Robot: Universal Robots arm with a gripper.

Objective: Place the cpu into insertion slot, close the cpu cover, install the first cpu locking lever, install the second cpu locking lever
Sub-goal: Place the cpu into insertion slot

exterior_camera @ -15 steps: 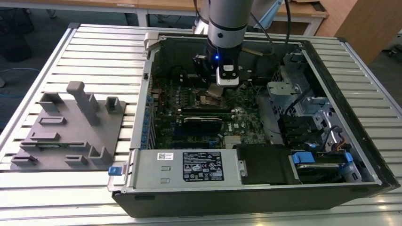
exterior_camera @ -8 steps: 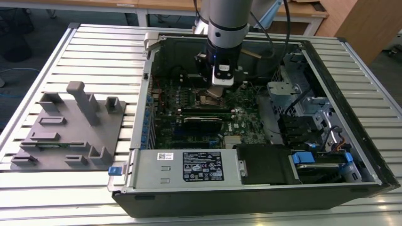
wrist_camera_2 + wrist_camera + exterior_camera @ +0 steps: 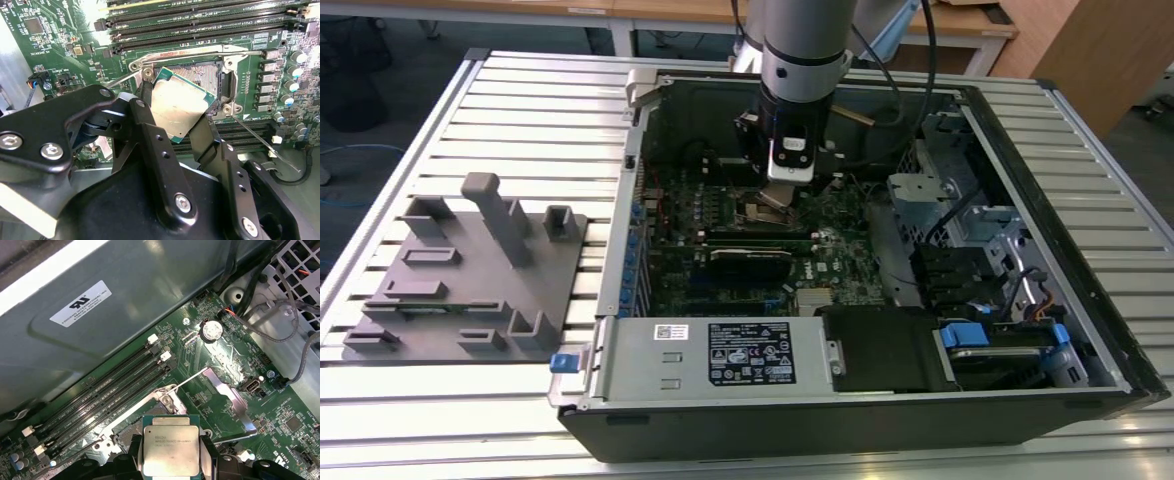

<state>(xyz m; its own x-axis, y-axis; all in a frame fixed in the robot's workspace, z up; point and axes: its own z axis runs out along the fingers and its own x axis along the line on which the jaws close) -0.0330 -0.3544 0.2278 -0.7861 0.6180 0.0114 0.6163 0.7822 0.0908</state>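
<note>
Starting at the exterior view's left: a grey fixture tray [image 3: 467,280] sits on the slatted table [image 3: 520,90], well apart from the work, and nothing on it seems to matter for this job. Next along is the open computer case [image 3: 854,420], and the arm comes down into its middle, with the gripper [image 3: 781,195] low over the motherboard [image 3: 841,240].

Progress-wise I'd say we're in step one, and it isn't finished. In the second wrist view the claw is pinched closed on the cpu [image 3: 182,107], one finger [image 3: 145,115] on each of two opposite edges. The chip hangs tilted just above the insertion slot [image 3: 210,80], overlapping it but not lying flat in it. So it looks carried, not seated. The long memory slots [image 3: 200,20] run just beside the socket.

In the first wrist view the cpu cover [image 3: 232,402] is flipped open and stands up off the board next to the socket, so closing it is not yet done. The locking levers [image 3: 260,139] look unlatched too: thin wire arms sticking out past the socket rim.

So by my count nothing is ticked off: chip to seat, cover to close, two levers to latch.
</note>
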